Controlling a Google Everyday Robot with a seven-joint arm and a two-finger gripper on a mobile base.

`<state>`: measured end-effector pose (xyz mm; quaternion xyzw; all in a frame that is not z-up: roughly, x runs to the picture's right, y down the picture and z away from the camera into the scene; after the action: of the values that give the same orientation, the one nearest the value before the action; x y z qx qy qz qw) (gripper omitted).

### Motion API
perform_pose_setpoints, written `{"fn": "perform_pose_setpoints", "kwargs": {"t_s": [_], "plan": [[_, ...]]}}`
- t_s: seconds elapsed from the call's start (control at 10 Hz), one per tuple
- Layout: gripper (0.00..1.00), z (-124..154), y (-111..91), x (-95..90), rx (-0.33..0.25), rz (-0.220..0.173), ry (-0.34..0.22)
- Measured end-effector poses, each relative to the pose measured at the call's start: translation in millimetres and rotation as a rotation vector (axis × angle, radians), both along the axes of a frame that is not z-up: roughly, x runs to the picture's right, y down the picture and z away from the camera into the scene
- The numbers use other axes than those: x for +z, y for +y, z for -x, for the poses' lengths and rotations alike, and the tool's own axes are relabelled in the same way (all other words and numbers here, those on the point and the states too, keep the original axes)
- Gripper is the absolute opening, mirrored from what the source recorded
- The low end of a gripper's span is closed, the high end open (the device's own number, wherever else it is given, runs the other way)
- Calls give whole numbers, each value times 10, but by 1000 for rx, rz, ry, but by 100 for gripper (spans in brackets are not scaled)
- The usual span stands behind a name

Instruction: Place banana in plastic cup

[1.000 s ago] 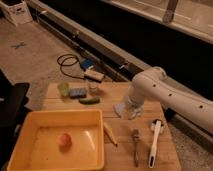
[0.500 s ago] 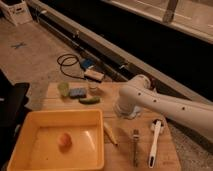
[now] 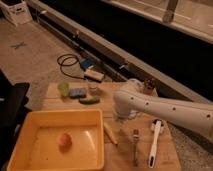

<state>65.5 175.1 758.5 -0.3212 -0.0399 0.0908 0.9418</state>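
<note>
The banana [image 3: 109, 133] is pale yellow and slim. It lies on the wooden table [image 3: 165, 155] against the right side of the yellow tub. The plastic cup [image 3: 63, 88] is light green and translucent; it stands upright at the table's back left, beside the blue sponge [image 3: 77, 92]. My white arm comes in from the right. My gripper [image 3: 120, 116] hangs low over the table's middle, just right of and behind the banana, far from the cup.
A yellow tub [image 3: 30, 155] at the front left holds an orange ball [image 3: 64, 140]. A dark green cucumber [image 3: 89, 100], a clear jar [image 3: 92, 87], a fork [image 3: 135, 146], a white-handled brush [image 3: 155, 142] and a dark cup [image 3: 148, 86] are on the table. Cables [image 3: 70, 62] lie on the floor behind.
My arm has swung left and down, bringing the gripper from the table's right middle toward the banana. The objects have not moved.
</note>
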Motion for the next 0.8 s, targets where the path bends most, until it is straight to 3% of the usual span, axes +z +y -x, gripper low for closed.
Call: {"fn": "perform_pose_setpoints", "kwargs": {"t_s": [0.3,0.8], "plan": [[65,-9,13,27,15,5,2],[65,-158,149,185,208,62,16]]}}
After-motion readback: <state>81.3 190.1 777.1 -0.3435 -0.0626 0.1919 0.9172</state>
